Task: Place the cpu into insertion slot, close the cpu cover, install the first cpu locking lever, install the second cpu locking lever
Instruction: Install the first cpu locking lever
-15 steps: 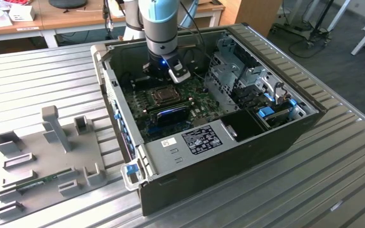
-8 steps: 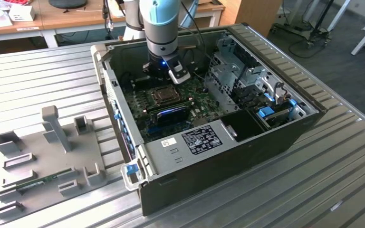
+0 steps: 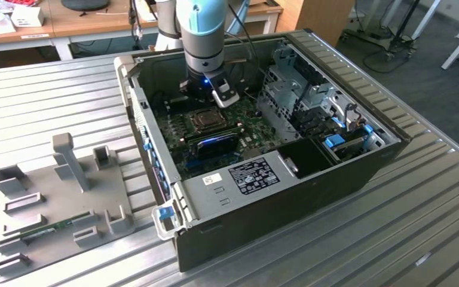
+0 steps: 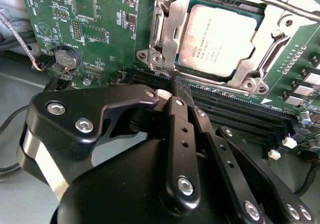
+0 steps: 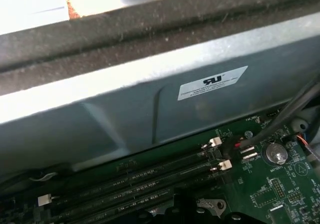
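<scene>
From my remote seat, the nearest thing in the second wrist view is my black two-fingered gripper (image 4: 172,91); its fingers are pressed together with nothing between them, the tips reaching just short of the socket's near edge. Right beyond them lies the cpu (image 4: 219,39), a flat square chip with a dull silver metal lid, already seated in the insertion slot (image 4: 200,77), a square silver-rimmed socket on the green circuit board (image 4: 100,33). The cpu cover (image 4: 165,26), a thin shiny metal frame with a square window, looks folded down around the chip, though I cannot tell whether the locking levers are latched. In the exterior view the arm stands inside the open dark tower computer case (image 3: 349,173), just behind the socket.

My worry: the tips sit low and close to the long black memory slots (image 4: 235,108). A slightly off approach could slip off thin metal and scrape the board, or press the frame unevenly onto the chip.
</scene>
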`<state>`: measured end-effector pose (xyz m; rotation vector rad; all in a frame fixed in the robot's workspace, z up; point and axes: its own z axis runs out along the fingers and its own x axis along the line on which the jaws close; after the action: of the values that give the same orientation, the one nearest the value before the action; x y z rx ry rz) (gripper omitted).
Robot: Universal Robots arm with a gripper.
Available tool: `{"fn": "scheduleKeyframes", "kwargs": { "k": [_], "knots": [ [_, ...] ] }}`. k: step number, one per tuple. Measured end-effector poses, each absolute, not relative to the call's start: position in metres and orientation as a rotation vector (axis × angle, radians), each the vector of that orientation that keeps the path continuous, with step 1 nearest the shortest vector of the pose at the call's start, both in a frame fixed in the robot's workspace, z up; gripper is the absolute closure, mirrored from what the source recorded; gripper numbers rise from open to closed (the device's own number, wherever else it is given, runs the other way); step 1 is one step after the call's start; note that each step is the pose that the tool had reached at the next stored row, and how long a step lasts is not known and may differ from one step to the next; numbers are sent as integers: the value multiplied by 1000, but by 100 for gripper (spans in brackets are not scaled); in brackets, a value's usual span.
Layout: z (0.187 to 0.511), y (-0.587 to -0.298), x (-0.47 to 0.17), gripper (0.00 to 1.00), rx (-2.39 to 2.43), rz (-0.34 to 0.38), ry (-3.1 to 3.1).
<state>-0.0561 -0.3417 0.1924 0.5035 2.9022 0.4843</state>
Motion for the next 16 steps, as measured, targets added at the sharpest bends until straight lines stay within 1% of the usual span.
{"fn": "scheduleKeyframes", "kwargs": {
  "k": [16],
  "knots": [
    [189, -342, -56, 90, 504, 491, 2902]
  ]
}}
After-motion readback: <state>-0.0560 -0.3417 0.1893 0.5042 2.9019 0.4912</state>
